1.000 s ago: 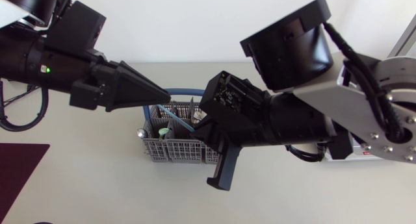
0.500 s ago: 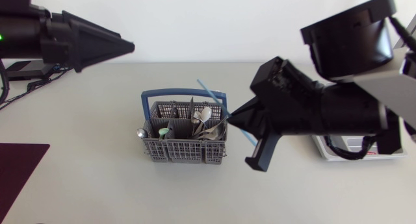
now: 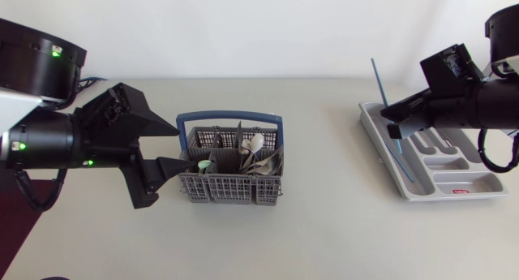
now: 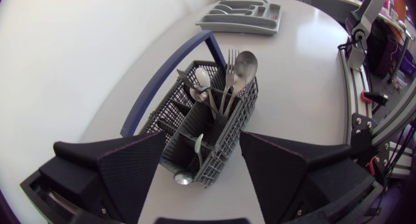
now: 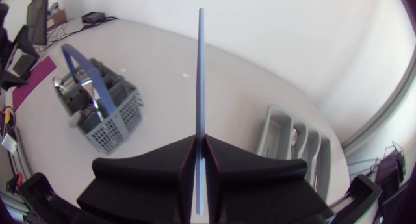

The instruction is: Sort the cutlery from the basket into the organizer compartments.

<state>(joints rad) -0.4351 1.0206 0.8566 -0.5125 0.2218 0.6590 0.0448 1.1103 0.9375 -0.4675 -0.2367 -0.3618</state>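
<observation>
The grey cutlery basket with a blue handle stands mid-table and holds several spoons and forks. My left gripper is open at the basket's left end. In the left wrist view its fingers flank the near end of the basket, touching nothing. My right gripper is shut on a thin blue stick, held over the left part of the grey organizer. In the right wrist view the stick runs straight out from the shut gripper.
A maroon mat lies at the table's left edge. Bare tabletop lies between basket and organizer. In the right wrist view the basket is far ahead on one side and the organizer close on the other.
My right arm drew back from the basket to the organizer, carrying the blue stick. My left arm came down to the basket's left end and its gripper opened.
</observation>
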